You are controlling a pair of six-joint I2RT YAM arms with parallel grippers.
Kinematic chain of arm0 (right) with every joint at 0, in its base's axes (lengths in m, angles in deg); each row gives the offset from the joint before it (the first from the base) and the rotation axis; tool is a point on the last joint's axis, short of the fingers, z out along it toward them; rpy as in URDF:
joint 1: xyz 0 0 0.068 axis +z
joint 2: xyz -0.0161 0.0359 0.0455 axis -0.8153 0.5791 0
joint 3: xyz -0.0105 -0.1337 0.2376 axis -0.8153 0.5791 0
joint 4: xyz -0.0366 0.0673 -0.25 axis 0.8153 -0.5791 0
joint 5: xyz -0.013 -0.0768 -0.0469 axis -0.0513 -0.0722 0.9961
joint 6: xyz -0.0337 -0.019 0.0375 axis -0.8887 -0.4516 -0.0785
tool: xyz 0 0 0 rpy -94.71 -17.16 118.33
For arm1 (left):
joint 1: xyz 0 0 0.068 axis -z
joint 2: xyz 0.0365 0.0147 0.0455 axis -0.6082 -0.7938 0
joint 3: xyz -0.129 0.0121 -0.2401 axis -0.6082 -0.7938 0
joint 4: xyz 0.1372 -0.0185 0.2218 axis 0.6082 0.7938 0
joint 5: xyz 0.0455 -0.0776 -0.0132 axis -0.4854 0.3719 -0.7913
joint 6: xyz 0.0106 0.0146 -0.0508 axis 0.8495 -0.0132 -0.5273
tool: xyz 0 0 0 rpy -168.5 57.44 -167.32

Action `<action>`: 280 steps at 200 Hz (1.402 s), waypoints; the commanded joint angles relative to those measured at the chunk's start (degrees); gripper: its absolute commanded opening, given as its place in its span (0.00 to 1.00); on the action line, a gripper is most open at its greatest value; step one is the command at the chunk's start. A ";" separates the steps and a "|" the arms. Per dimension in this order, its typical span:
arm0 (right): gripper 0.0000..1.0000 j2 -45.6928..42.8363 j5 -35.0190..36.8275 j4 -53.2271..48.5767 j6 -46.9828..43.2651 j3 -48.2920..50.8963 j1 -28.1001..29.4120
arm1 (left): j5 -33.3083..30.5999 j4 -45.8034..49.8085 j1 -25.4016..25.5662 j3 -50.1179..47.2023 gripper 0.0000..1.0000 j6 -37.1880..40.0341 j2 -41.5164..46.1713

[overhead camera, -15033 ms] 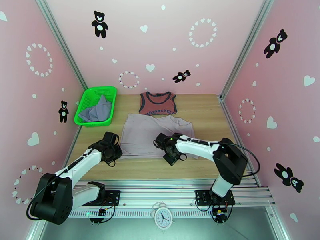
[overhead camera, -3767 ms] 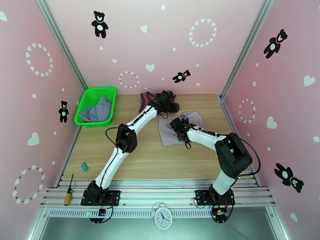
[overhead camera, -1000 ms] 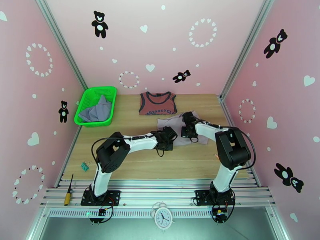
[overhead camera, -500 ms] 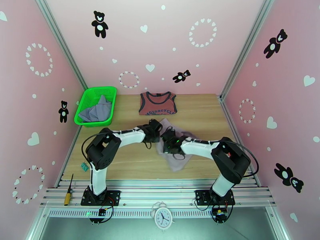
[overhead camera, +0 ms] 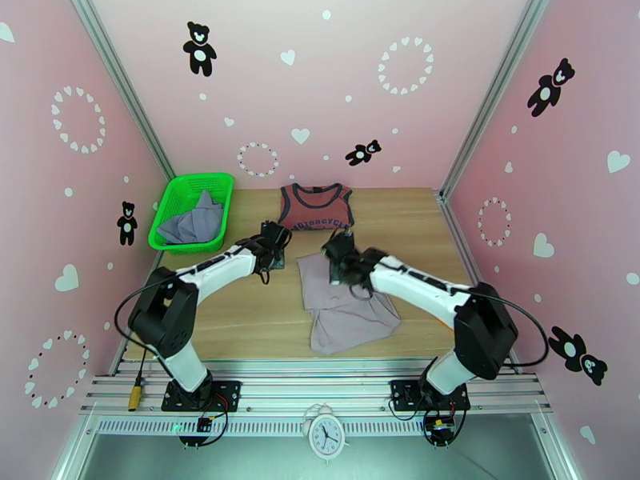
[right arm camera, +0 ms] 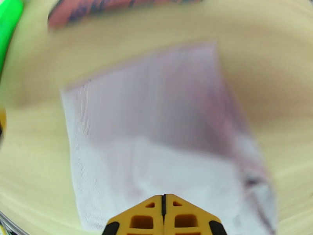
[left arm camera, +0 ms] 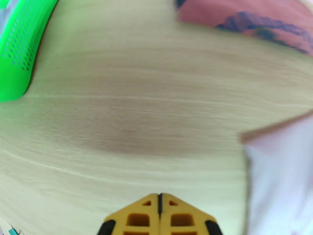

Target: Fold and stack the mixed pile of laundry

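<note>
Overhead, the mauve piece (overhead camera: 346, 302) lies folded mid-table, its long axis running from far left to near right. The right gripper (overhead camera: 338, 255) sits over its far edge, so the right arm is the nearer. The left gripper (overhead camera: 272, 243) is just off the piece's far left corner, over bare table (overhead camera: 240, 314). The tank top (overhead camera: 316, 208) lies flat beyond both grippers, and the shirt (overhead camera: 192, 223) is in the basket (overhead camera: 189, 247) at far left.

From the left wrist, the left gripper (left arm camera: 158, 210) has its jaws pressed together with nothing between them and wood beneath. The mauve piece (left arm camera: 281, 177) is off to its right, the tank top (left arm camera: 250, 16) ahead and right, and the basket (left arm camera: 15, 47) ahead and left.

From the right wrist, the right gripper (right arm camera: 163, 218) is likewise closed and empty, and the mauve piece (right arm camera: 156, 141) spreads ahead of and under it. Whether the tips touch the cloth I cannot tell. Any next pinch, I judge, needs the jaws parted first.
</note>
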 commanded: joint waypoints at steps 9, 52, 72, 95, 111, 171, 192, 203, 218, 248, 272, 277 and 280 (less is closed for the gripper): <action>0.00 9.29 -10.69 -4.22 -12.44 -6.53 -7.36 | 4.72 1.80 5.70 1.53 0.03 -2.92 -0.69; 0.00 25.84 -17.34 -5.93 -15.20 -16.35 -9.90 | 6.56 -1.15 9.20 2.72 0.02 -7.13 -4.24; 0.00 29.57 -17.47 -4.98 -14.07 -17.42 -10.02 | 7.60 -2.24 9.26 4.54 0.02 -7.33 -7.27; 0.00 32.10 -16.56 -4.43 -12.91 -17.85 -10.12 | 9.18 -2.42 9.18 8.11 0.02 -6.99 -13.52; 0.00 33.65 -15.85 -4.61 -12.29 -18.39 -10.55 | 9.96 -2.25 9.17 10.71 0.02 -6.72 -18.51; 0.00 37.20 -16.08 -3.13 -6.79 -20.31 -14.23 | 8.12 1.62 2.68 22.03 0.00 -2.24 -32.12; 0.00 38.53 -15.78 -1.69 -4.31 -21.80 -14.73 | 7.38 3.88 -0.12 27.79 0.00 0.82 -35.30; 0.00 39.61 -15.46 -1.78 -3.62 -23.58 -15.03 | 6.79 5.52 -0.90 30.60 0.00 2.39 -36.58; 0.00 41.34 -14.88 -2.75 -2.96 -26.31 -15.66 | 5.72 7.46 -1.57 33.27 0.00 3.67 -37.54; 0.00 41.90 -14.73 -3.62 -3.39 -29.26 -16.25 | 3.60 9.03 -1.62 34.00 0.00 4.96 -35.90; 0.04 38.71 -15.52 -3.01 -6.82 -29.75 -16.27 | 2.88 9.14 -1.66 33.28 0.03 5.14 -31.52; 0.07 37.66 -15.68 -3.11 -8.04 -30.08 -16.23 | 2.73 9.22 -1.62 33.25 0.05 5.29 -30.16; 0.10 36.89 -15.77 -3.14 -8.85 -30.29 -16.19 | 2.58 9.39 -1.64 33.28 0.06 5.40 -29.36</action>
